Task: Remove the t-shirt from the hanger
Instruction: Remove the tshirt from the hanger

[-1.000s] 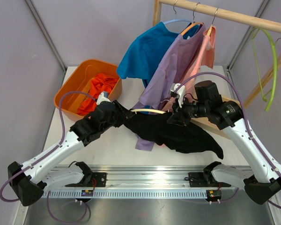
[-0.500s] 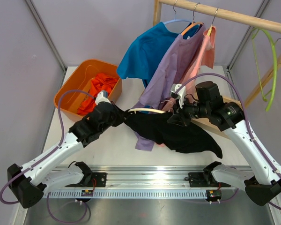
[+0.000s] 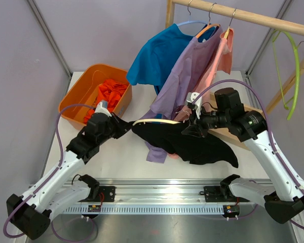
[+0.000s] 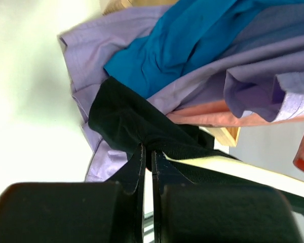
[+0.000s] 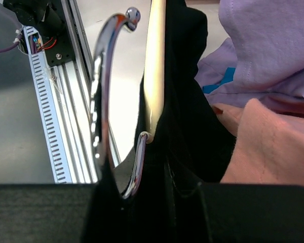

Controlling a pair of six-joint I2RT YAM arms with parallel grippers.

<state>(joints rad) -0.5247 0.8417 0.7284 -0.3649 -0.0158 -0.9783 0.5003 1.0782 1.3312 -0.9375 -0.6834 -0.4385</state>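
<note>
Left fingers (image 4: 148, 152) pinched shut on an edge of the black t-shirt (image 3: 192, 144), draped over the cream hanger (image 3: 154, 120) that the right fingers (image 3: 192, 126) clamp above the bench (image 3: 116, 157): draw cloth leftward off the bar, hanger steady.

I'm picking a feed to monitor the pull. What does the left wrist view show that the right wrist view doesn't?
Only the left wrist view: the left pincer shut on the black shirt's edge, and a wooden corner. Only the right wrist view: the hanger's metal hook and the slotted rail. Both: the black shirt, the hanger's cream bar, the purple shirt and the pink shirt.
</note>
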